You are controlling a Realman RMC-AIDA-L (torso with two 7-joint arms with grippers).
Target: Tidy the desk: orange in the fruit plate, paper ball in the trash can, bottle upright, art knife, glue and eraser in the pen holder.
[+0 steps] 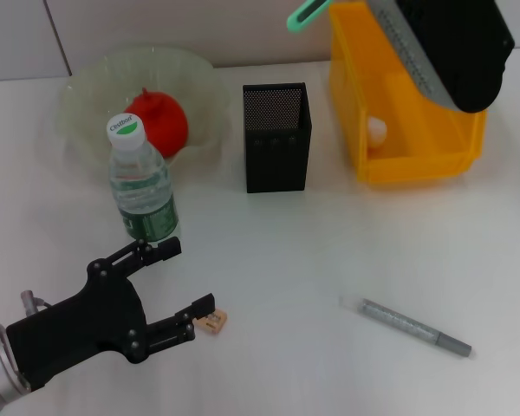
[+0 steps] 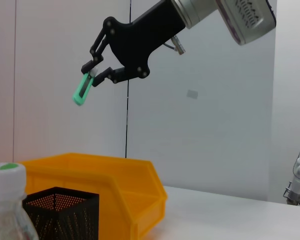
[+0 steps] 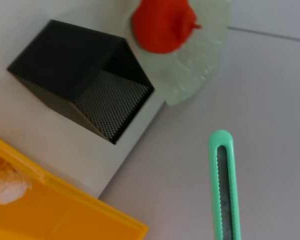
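Head view shows my desk mostly sorted, and I'll go from the big pieces down. My yellow bin [image 1: 416, 165], which I take for the trash can, stands at the far right with the paper ball [image 1: 377, 130] inside it, so that step looks done. My clear fruit plate [image 1: 87, 95] at the far left holds the orange [image 1: 160, 121], also done. My bottle [image 1: 143, 186] stands upright just in front of the plate, cap up, done too. My black mesh pen holder [image 1: 277, 139] sits between plate and bin, and I can see nothing in it from here.

By my reckoning, three small items remain. My right gripper [image 2: 95, 75], raised high above the desk beyond the bin, has its fingers closed on the green art knife [image 2: 83, 90]. The knife's long axis runs steeply, its free rounded end hanging down and slightly away from my arm. In my right wrist view, that end sits off to the side of the holder's mouth, not over it, so it still has to be brought over the holder and dropped in.

My left gripper [image 1: 178, 282] hovers low at the near left, jaws spread wide and empty, with the small tan eraser [image 1: 212, 322] lying just beside its lower fingertip. The grey glue stick [image 1: 407, 327] lies flat at the near right, its long axis slanting across the desk, untouched.
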